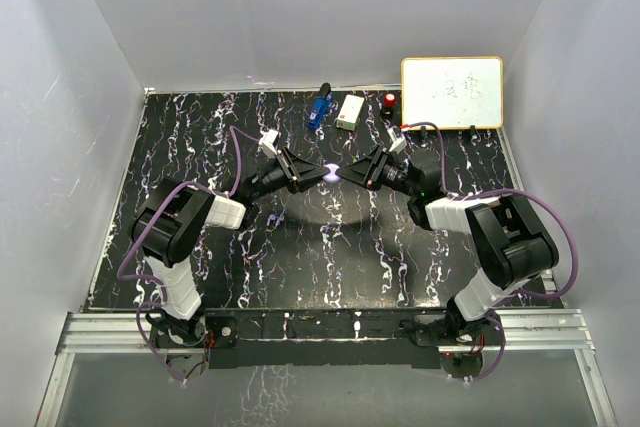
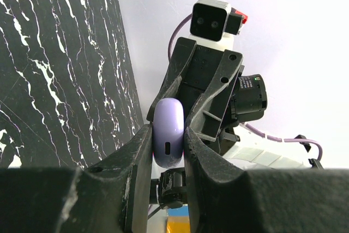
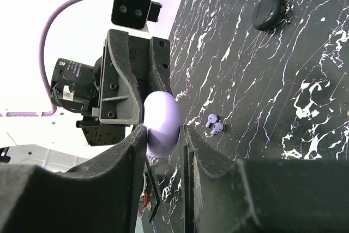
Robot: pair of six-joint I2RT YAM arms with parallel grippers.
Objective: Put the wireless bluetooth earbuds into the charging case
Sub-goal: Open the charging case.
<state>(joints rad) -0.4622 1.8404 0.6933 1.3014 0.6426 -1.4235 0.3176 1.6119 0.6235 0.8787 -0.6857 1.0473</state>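
We found the lilac charging case (image 2: pixel 168 129) raised over the table (image 3: pixel 283 85), with the left gripper (image 1: pixel 320 175) and the right gripper (image 1: pixel 350 175) each closed on it. The lilac earbuds (image 3: pixel 214 125) lay on the table, outside it.

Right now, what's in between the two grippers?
A lilac case. The left gripper and right gripper both pinch it in mid-air. The top view shows this, and each wrist view shows it between that gripper's fingers.

The left arm (image 1: pixel 190 222) and right arm (image 1: pixel 500 232) reach inward, left fingers (image 2: pixel 136 159) and right fingers (image 3: pixel 130 154) pinching one lilac case (image 2: pixel 168 132).
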